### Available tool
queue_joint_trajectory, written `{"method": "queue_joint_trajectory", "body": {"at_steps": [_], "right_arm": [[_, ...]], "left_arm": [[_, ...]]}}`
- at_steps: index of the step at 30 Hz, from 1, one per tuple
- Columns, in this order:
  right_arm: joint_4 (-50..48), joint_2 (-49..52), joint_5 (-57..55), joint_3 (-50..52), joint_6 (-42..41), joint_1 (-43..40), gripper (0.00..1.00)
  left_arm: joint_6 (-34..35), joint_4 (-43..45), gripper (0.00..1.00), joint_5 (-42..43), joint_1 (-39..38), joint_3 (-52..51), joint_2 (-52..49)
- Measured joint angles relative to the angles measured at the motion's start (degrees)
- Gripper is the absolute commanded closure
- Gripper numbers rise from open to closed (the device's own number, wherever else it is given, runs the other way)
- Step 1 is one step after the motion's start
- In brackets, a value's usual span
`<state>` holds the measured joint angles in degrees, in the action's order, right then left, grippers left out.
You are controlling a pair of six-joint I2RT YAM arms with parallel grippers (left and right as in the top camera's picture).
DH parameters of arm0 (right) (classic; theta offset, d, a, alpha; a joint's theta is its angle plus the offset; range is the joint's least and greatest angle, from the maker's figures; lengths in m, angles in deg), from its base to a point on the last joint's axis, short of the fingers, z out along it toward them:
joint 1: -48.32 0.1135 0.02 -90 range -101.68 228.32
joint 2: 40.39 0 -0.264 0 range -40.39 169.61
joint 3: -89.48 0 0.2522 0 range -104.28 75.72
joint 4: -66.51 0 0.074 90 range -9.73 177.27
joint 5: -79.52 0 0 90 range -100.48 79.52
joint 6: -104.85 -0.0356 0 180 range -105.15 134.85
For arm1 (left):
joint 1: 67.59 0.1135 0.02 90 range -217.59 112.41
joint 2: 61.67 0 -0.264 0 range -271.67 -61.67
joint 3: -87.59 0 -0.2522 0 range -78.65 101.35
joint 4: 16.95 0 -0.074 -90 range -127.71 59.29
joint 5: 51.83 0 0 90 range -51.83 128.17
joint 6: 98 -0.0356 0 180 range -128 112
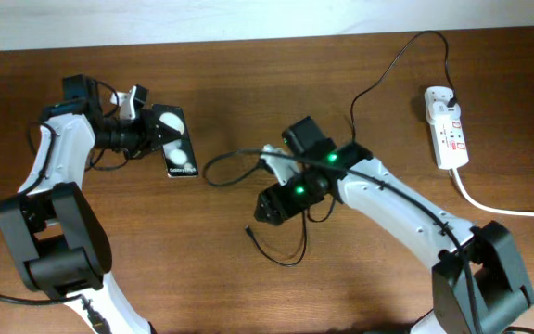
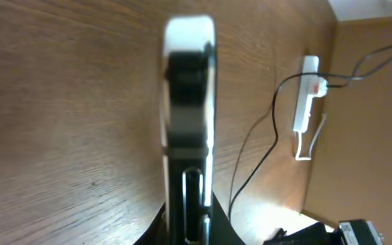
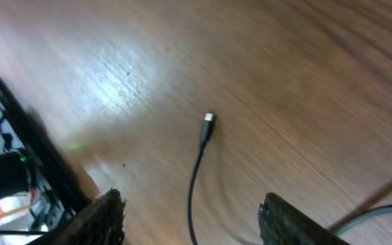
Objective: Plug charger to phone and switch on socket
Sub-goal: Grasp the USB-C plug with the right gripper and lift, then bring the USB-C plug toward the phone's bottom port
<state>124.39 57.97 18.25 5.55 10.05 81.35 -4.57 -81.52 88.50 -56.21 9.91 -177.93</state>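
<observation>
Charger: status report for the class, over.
Left end effector shut on phone. Right end effector open over loose connector tip of charger. No obstruction seen.

The cable's tip lies on bare table with nothing beside it, straight ahead of the gap between the right gripper's wide-spread fingers. The left gripper covers the middle of the phone's left long side; the end with the white text is free. A loop of cable lies between the phone and the right arm. Left of the power strip a black cable runs over the wood; the strip's white cord trails off to the right.
</observation>
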Motion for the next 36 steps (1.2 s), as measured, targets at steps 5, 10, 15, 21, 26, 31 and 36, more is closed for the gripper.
{"method": "queue_joint_trajectory", "body": {"at_steps": [5, 10, 15, 21, 26, 31, 36], "right_arm": [[-0.42, 0.00, -15.72, 0.00, -7.54, 9.38, 0.34], [-3.48, 3.54, -22.97, 0.00, -10.23, 16.15, 0.49], [-4.17, 7.67, -25.64, 0.00, -10.49, 17.33, 0.59], [-4.35, 10.25, -26.40, 0.00, -11.72, 20.70, 0.63], [-4.35, 11.10, -28.55, 0.00, -11.76, 21.33, 0.63], [-4.37, 11.96, -31.12, 0.00, -11.72, 21.33, 0.72], [-4.50, 13.05, -31.52, 0.31, -11.85, 21.33, 0.67]], "left_arm": [[-0.63, 9.70, 1.00, 3.76, -0.22, -9.09, 0.22], [0.68, 15.19, 1.00, 5.18, -0.33, -13.68, 0.24], [1.77, 15.13, 1.00, 5.95, -0.72, -13.68, 0.24], [2.01, 15.80, 1.00, 6.27, -2.69, -13.68, 0.24], [2.01, 15.80, 1.00, 6.27, -2.69, -13.68, 0.24], [2.23, 15.80, 1.00, 6.27, -2.69, -13.68, 0.24], [2.23, 15.80, 1.00, 6.27, -2.69, -13.68, 0.24]]}}
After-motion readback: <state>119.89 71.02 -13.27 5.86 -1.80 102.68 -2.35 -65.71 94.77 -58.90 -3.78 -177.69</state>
